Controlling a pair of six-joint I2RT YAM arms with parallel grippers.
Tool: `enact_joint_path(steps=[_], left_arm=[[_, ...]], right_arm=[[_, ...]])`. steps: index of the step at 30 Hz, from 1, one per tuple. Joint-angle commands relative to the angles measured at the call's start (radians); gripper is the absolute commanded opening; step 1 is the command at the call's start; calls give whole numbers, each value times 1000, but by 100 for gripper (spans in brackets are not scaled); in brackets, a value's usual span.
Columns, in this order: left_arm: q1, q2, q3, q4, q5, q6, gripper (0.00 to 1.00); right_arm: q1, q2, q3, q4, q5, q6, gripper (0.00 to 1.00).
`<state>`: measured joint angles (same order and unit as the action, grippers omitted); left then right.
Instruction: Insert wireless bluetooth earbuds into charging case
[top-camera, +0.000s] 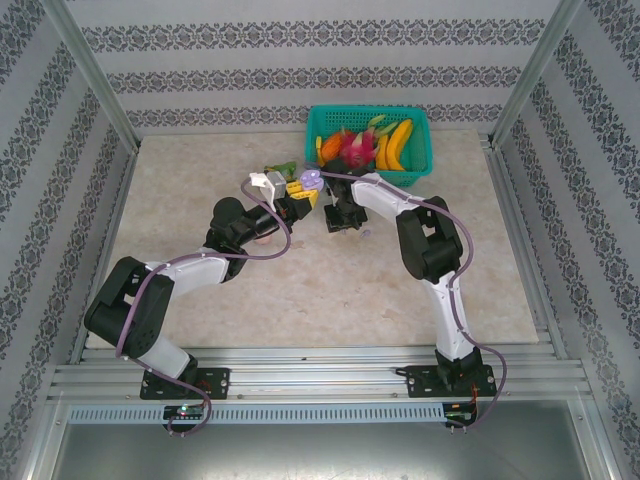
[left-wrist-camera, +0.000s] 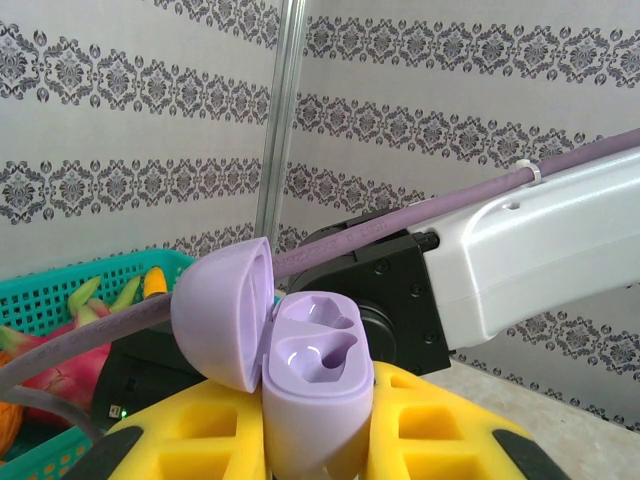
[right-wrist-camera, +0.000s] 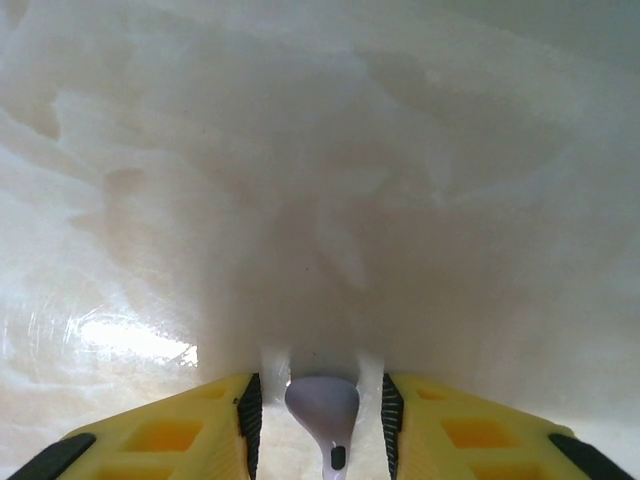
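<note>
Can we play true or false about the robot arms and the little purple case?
1. The lid of the purple case is open. True.
2. Both slots in the case already have earbuds in them. False: both are empty.
3. The left gripper holds the case. True.
4. A pink bud sits between the right gripper's fingers. False: it is a lilac earbud, with a gap on each side.
5. A yellow banana lies in the green basket. True.
</note>
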<state>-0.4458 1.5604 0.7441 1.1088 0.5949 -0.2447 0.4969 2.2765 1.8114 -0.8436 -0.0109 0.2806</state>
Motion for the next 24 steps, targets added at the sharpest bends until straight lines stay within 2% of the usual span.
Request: enact_joint_path(steps=[1,16,24], left_arm=[[-10,0,12,61,18,-13,0],[-10,-5,14,46,28,-18,0],[-10,-19,25,16,29,-9,0]], right_arm=[[17,37,31,-32,39,-6,37],[23,25,23,-37,45,2,25],[15,-53,-54,23,43,26,21]])
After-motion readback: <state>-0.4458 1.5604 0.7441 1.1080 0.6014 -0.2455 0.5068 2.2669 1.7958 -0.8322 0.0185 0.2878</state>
